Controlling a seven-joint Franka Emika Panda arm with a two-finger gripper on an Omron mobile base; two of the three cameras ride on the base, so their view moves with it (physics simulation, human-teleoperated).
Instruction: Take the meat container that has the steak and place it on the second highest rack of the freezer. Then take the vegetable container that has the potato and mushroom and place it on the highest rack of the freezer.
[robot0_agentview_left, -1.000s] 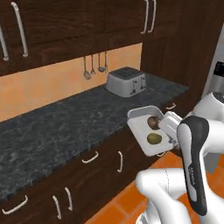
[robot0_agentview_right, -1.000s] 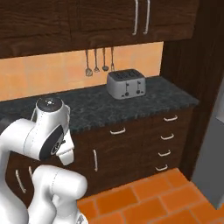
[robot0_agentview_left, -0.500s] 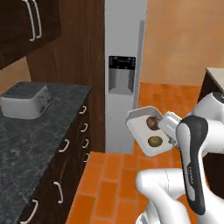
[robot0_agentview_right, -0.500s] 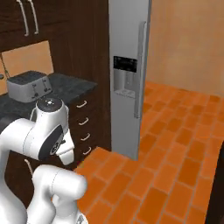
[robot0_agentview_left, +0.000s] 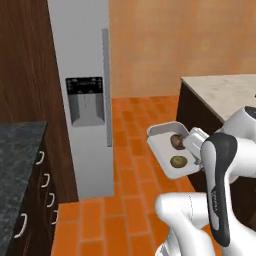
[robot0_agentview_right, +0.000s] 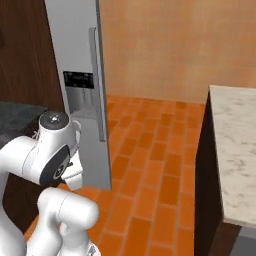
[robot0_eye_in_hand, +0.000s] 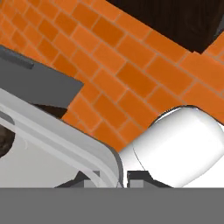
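Note:
The white vegetable container (robot0_agentview_left: 165, 150) hangs in the air in front of my arm, with the brown mushroom (robot0_agentview_left: 176, 141) and the yellowish potato (robot0_agentview_left: 178, 161) inside. My gripper (robot0_agentview_left: 192, 145) is shut on its right rim. In the hand view the container's rim (robot0_eye_in_hand: 65, 144) runs between the fingertips of the gripper (robot0_eye_in_hand: 109, 178). The freezer (robot0_agentview_left: 82, 95) stands to the left with its grey door shut; its door (robot0_agentview_right: 80, 90) carries a dispenser panel and a long handle. Its racks are hidden behind the door. The meat container and the steak are out of view.
A dark counter with drawers (robot0_agentview_left: 20, 165) lies at the lower left. A marble-topped island (robot0_agentview_left: 220, 90) stands on the right, close to the arm, and its top (robot0_agentview_right: 235, 150) reaches the near edge. Orange brick floor (robot0_agentview_right: 150, 165) lies between freezer and island.
The base has turned, so the whole picture swung from the counter with the toaster to the freezer and island. The container has stayed in my gripper, at the same place relative to the arm.

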